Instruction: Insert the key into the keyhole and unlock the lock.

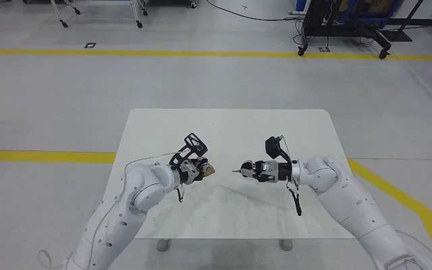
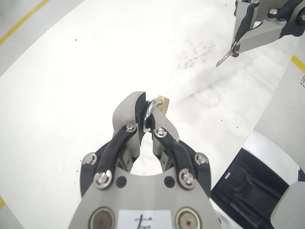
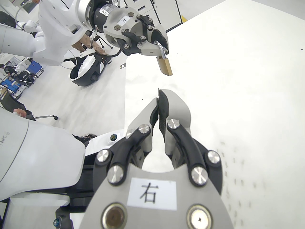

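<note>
Where right fingers (image 3: 177,110) clamp the key (image 2: 224,59), bow — hidden.

Bright, even indoor light from overhead in all three views. The white table (image 1: 229,128) blows out hard in the left wrist view, near pure white over most of its top. It is less washed out in the right wrist view but still glary. The floor (image 1: 67,101) is pale grey with a soft sheen. The black cart (image 1: 344,27) throws a short soft shadow right beneath it. Small glints sit on the lock (image 3: 165,65), shackle and brass body, and on the key (image 2: 224,59). Both wrist views have heavy wide-angle bend: table edges curve and the yellow floor line (image 2: 35,8) bows. The top view is nearly straight.
</note>
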